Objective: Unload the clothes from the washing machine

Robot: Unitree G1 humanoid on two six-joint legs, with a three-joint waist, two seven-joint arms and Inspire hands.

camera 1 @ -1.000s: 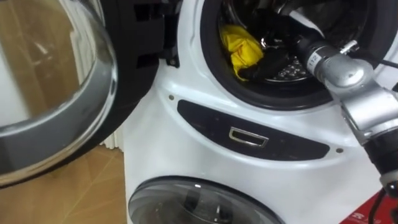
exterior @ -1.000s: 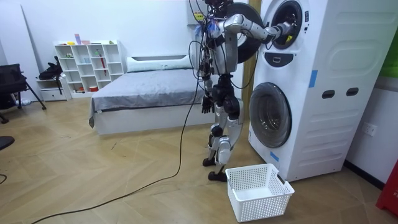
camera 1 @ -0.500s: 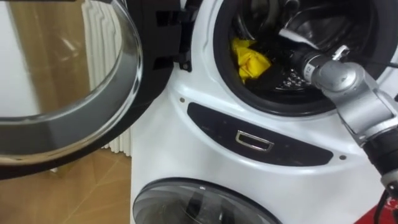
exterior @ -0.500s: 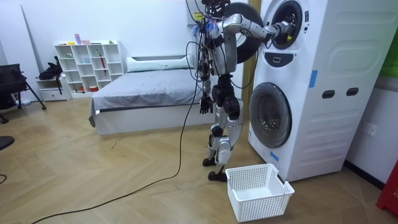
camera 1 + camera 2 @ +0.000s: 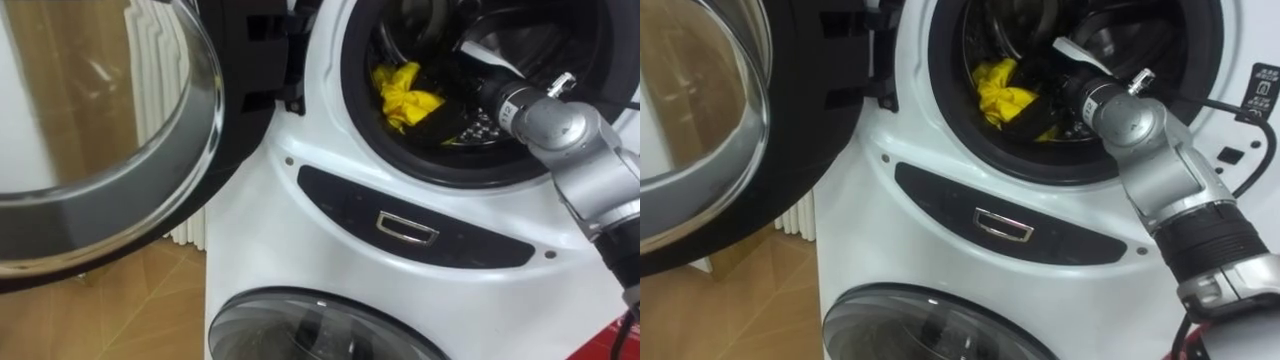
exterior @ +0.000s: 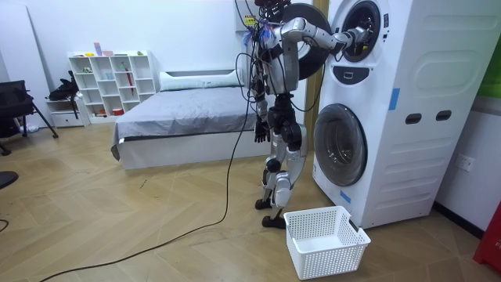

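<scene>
Right hand inside the upper drum of the white stacked washing machine.
Its fingers are lost in the drum's dark, so I cannot tell whether they are spread or pinching. The crumpled yellow cloth lies in the drum just left of them. Further left, the round glass door stands open. The left hand hangs by the hip, too small to read.
</scene>
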